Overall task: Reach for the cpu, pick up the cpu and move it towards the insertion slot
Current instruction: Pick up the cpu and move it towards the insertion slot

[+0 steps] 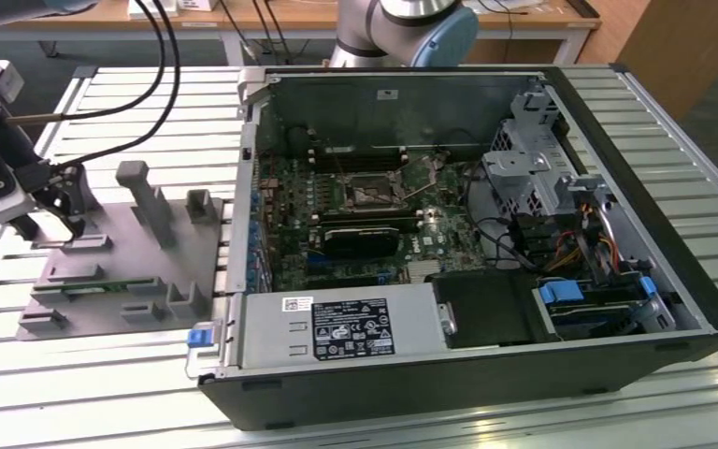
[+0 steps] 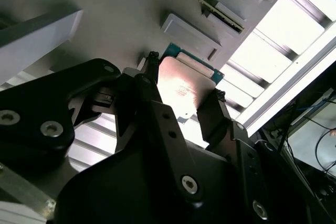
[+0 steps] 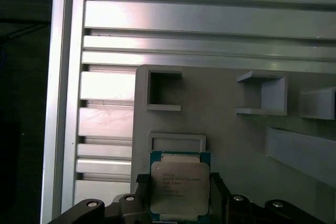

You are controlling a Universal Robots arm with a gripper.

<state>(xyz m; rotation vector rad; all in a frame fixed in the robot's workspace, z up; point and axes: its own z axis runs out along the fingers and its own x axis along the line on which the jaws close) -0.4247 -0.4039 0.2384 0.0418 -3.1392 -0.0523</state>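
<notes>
My gripper [image 2: 184,95] was closed to the cpu's [image 3: 180,184] width, one of my fingers [image 2: 210,116] pressed on each of two opposite edges, its silvery top facing up in both wrist views. I held it at the grey plate's [image 1: 122,281] edge on the exterior view's left, well apart from the insertion slot [image 1: 369,194] on the green board in the open case [image 1: 658,234].

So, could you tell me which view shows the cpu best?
The first wrist view: the cpu faces the camera, metal top plain within the gripper. The second wrist view catches it slanted and glary; the exterior view leaves it too small to tell.
</notes>
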